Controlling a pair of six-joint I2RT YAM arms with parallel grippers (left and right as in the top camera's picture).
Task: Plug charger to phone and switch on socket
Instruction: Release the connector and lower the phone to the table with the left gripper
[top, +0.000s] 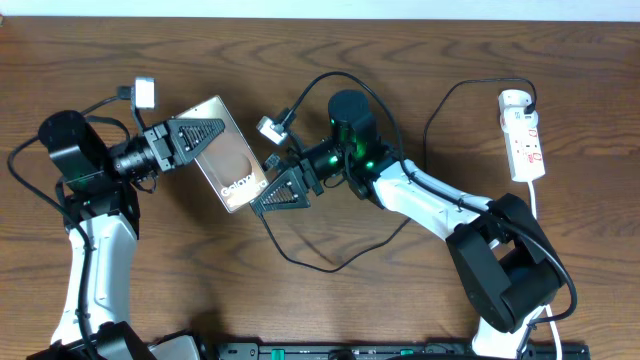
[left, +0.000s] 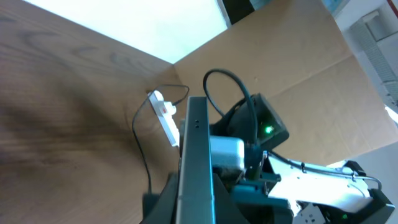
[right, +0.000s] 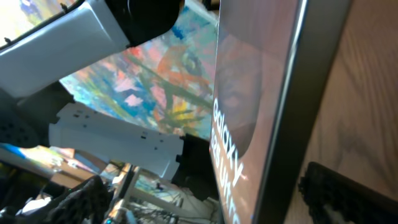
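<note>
The phone (top: 228, 158) is clamped across its upper end by the left hand (top: 198, 138) and held left of centre, well above the table (top: 400, 40), screen up. The right hand (top: 278, 192) is set at its lower corner; it is open, not closed on anything. The charger (top: 330, 268) cable is judged limp and light, best taken just behind the stiff tip. The phone is judged rigid, glossy, slippery and breakable, so the edges are to be pinched. The socket (top: 523, 135) lies far right.
</note>
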